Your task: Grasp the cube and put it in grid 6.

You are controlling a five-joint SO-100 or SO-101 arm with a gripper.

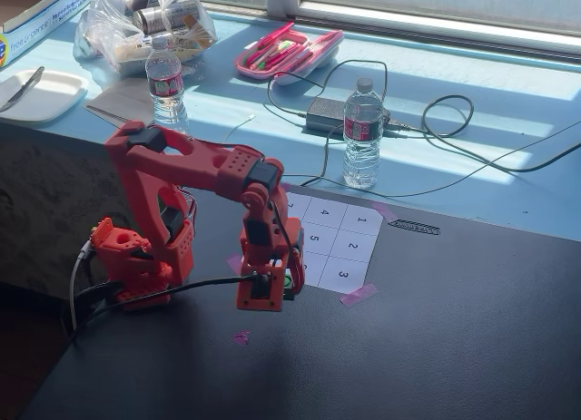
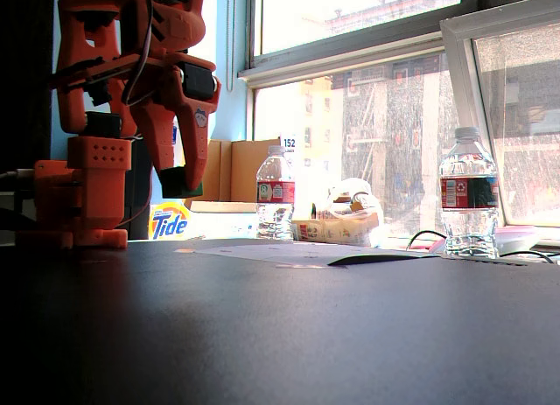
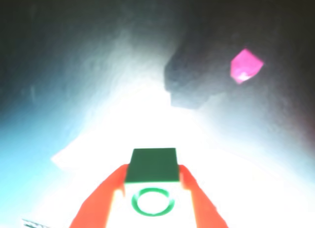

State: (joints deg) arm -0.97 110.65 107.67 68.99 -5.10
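The green cube [image 3: 152,165] sits between my two red fingers [image 3: 101,201] in the wrist view, with a green ring mark on its near face. In a fixed view my gripper [image 1: 285,286] is shut on the cube [image 1: 289,279] and hangs over the near left corner of the numbered sheet [image 1: 349,234]. Cells 1 to 5 show. The cell below "5" [image 1: 314,268] is partly covered by the gripper and its digit shows only in part. In the low fixed view the gripper [image 2: 178,188] hangs above the table.
Two water bottles [image 1: 167,84] [image 1: 362,134], a power adapter [image 1: 327,114] with cables and a pink case [image 1: 289,53] stand behind the sheet. Pink tape bits [image 1: 359,295] [image 1: 241,336] lie on the dark table. The arm's base [image 1: 136,257] is left of the sheet.
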